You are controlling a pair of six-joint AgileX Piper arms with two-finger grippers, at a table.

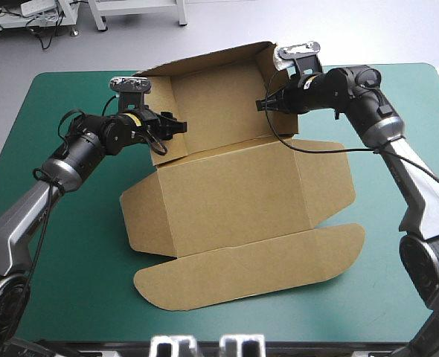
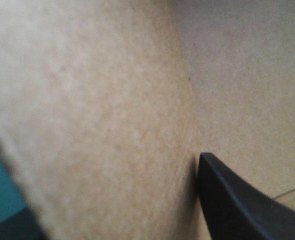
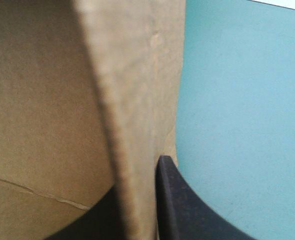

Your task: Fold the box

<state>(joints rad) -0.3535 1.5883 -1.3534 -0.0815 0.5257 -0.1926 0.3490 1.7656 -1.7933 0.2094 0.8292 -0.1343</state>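
1. Box [image 1: 234, 201], brown board, mid-counter [image 1: 71, 245]: far walls raised, near lid flat. My left fingers [image 1: 160, 141] are closing on the left wall, my right fingers [image 1: 268, 103] pinch the right wall.
2. Left wrist: fingers still well open, board between them.
3. Right wrist: a clamp on the wall edge, counter beyond. Judged light, stiff, bending only along scores; best held at wall edges, as here.
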